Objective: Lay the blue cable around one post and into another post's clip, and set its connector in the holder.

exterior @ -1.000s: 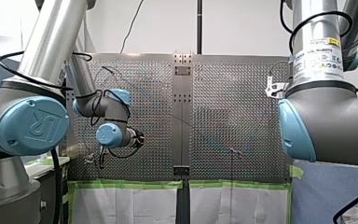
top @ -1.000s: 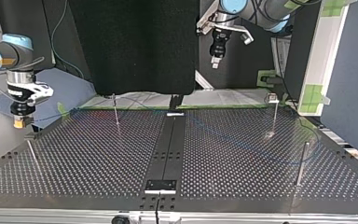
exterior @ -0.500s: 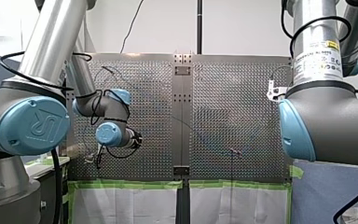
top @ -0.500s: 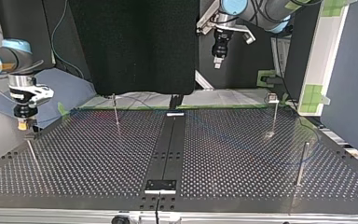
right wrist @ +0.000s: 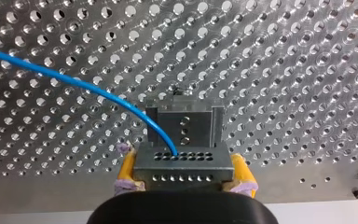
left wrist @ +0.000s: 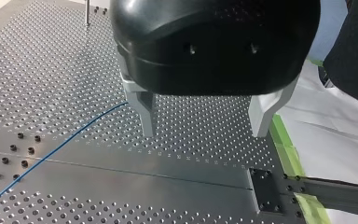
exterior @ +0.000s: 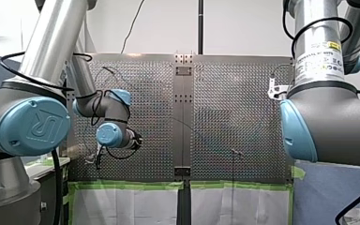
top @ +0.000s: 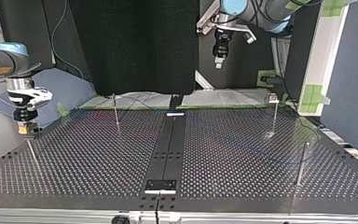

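Perforated metal table, edged with green tape, bears the blue cable.

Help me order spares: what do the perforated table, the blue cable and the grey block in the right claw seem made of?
Silver perforated table: bare metal, perhaps aluminium; satin sheen, glints at hole rims. Thin blue cable: glossy plastic jacket, smooth and evenly coloured. Grey rectangular connector block, clamped in my right claw: probably machined metal, matte with drilled holes; moulded plastic possible.

Blue joint cap reads "UR"; arm label probably unreadable.
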You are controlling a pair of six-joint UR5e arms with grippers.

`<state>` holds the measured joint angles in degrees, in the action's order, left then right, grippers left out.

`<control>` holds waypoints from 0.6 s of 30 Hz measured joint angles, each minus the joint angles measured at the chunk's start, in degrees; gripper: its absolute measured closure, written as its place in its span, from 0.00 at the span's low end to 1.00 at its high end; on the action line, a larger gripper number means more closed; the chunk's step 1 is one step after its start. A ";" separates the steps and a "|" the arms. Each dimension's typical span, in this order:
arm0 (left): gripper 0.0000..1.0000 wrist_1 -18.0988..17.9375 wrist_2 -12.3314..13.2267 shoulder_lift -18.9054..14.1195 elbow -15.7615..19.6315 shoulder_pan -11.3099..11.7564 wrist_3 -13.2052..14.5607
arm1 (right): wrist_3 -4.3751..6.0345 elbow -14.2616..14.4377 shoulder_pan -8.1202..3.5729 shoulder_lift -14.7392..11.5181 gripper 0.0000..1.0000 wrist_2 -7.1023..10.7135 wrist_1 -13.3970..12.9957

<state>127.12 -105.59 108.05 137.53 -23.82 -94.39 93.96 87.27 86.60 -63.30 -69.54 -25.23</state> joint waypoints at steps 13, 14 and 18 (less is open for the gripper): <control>0.02 0.15 -0.01 -0.01 0.00 0.07 0.00 | 0.01 -1.16 0.02 0.37 0.62 0.84 0.69; 0.02 0.15 -0.01 -0.01 0.00 0.10 0.00 | 0.01 -1.30 0.02 0.48 0.62 0.92 0.77; 0.02 0.15 -0.01 -0.01 0.00 0.19 0.00 | 0.01 -1.55 0.02 0.82 0.62 1.04 0.93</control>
<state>127.28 -105.60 108.03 137.53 -23.63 -94.39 93.97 85.72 86.62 -62.48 -68.51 -24.29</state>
